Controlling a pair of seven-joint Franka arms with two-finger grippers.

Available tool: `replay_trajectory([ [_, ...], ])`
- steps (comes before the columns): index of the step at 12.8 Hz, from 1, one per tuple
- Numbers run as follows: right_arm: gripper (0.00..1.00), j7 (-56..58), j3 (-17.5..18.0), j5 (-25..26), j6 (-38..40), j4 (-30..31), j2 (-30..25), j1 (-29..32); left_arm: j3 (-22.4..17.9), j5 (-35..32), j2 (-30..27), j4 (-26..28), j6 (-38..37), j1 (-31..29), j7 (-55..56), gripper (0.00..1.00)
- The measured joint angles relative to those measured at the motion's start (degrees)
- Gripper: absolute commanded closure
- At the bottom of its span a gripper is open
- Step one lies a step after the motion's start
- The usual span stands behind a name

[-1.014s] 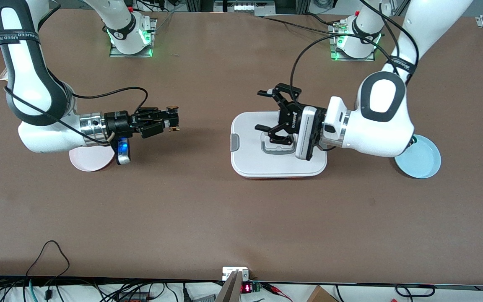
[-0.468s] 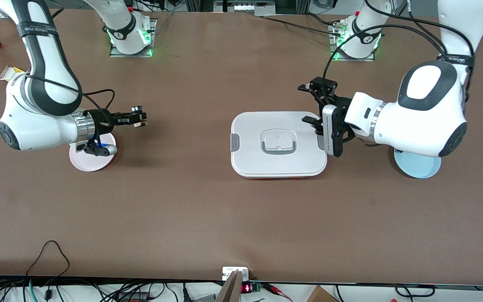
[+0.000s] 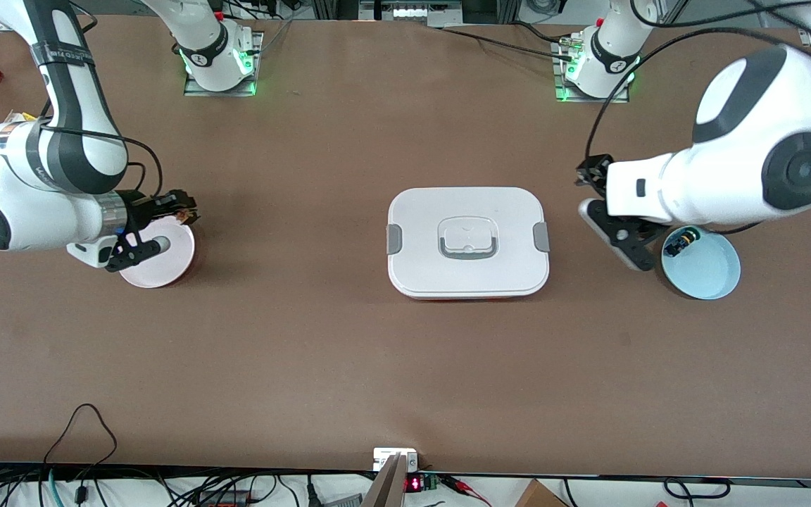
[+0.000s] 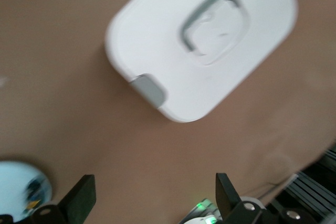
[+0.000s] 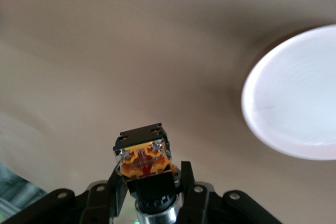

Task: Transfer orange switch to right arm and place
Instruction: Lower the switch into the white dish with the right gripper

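Both arms have drawn apart since the earlier frame. The right gripper (image 3: 184,209), jaws clamped on the black, orange-capped switch (image 5: 144,157), hangs over the round pink plate's (image 3: 179,255) rim; a release here may roll the switch off onto the bench. The left gripper (image 3: 592,172), jaws wide and empty, waits near the round pale-blue dish (image 3: 719,271).

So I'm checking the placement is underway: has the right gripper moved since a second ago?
Yes. The right gripper, shut on the orange switch, has drawn away from the white lidded box to the pink plate's edge.

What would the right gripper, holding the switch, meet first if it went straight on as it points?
Probably bare table beside the pink plate: the right gripper, jaws shut on the orange switch, points at brown tabletop, though depth is unclear.
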State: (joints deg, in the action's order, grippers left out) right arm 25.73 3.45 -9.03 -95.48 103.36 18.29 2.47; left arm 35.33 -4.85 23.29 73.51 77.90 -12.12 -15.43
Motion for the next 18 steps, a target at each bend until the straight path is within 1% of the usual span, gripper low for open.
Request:
replay_trajectory([
  [2, 0.75, 8.81, -0.01, 4.79, -2.61, 0.3, 0.04, 1.05, -0.56, -4.35, -2.14, -0.06, -0.17, 0.3, 4.58, 0.0],
  [3, 0.75, 12.5, -0.02, 7.1, -4.31, 0.7, 0.07, 1.44, -2.58, -4.82, -3.19, -0.04, 0.04, 1.07, 5.78, 0.0],
  [4, 0.75, 15.96, -0.02, 8.98, -6.48, 1.36, 0.09, 1.81, -7.06, -4.38, -4.55, 0.19, 1.23, 3.13, 6.51, 0.0],
  [5, 0.75, 19.61, -0.02, 10.53, -9.1, 2.2, 0.11, 2.19, -13.02, -1.88, -6.24, 1.3, 3.72, 5.82, 7.62, 0.0],
  [6, 0.75, 23.25, -0.02, 11.95, -11.82, 3.13, 0.14, 2.6, -18.77, 3.0, -8.52, 4.09, 6.9, 7.75, 8.96, 0.0],
  [7, 0.75, 26.41, -0.03, 13.16, -14.18, 4.02, 0.17, 2.99, -23.83, 7.18, -11.43, 8.44, 10.5, 9.06, 9.75, 0.0],
  [8, 0.75, 29.34, -0.03, 13.9, -16.22, 5.03, 0.19, 3.49, -27.71, 8.4, -14.62, 13.12, 14.27, 10.4, 10.43, 0.0],
  [9, 0.75, 32.5, -0.03, 14.11, -18.28, 6.19, 0.21, 4.09, -30.26, 7.4, -17.7, 17.34, 17.48, 11.73, 11.88, 0.0],
  [10, 0.75, 36.12, -0.04, 14.26, -20.66, 7.63, 0.22, 4.8, -31.45, 5.33, -20.14, 20.32, 19.38, 12.77, 13.22, 0.0],
  [12, 0.75, 42.95, -0.05, 15.31, -26.0, 10.95, 0.29, 6.11, -31.72, 2.84, -22.78, 23.27, 20.1, 13.76, 14.95, 0.0],
  [14, 0.75, 46.46, -0.05, 16.71, -30.29, 13.52, 0.52, 6.64, -31.7, 2.6, -22.68, 24.07, 20.38, 14.25, 15.66, 0.0],
  [18, 0.75, 49.35, -0.09, 17.12, -37.22, 17.37, 1.0, 7.32, -31.68, 2.61, -21.32, 23.86, 21.07, 14.25, 16.13, 0.0],
])
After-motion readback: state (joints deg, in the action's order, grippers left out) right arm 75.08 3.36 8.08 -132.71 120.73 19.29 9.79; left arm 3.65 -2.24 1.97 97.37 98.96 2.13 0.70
